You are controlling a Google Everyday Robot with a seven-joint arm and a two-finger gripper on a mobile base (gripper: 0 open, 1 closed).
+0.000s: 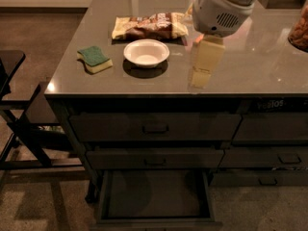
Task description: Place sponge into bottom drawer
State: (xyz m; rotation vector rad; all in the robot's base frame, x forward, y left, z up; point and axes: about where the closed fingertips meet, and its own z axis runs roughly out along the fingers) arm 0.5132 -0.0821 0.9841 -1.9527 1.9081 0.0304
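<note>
The sponge (95,59), dark green on top over pale yellow foam, lies on the grey counter near its left edge, left of the white bowl (146,53). The bottom drawer (154,196) is pulled open below the two closed drawers, and its dark inside holds nothing. My gripper (199,77) hangs cream-coloured under the white arm housing (219,6), above the counter to the right of the bowl. It is well to the right of the sponge and holds nothing that I can see.
A crinkly snack bag (149,25) lies behind the bowl. A jar (301,30) stands at the right edge. A dark chair frame (19,124) stands on the floor left of the cabinet. More closed drawers (269,124) are on the right.
</note>
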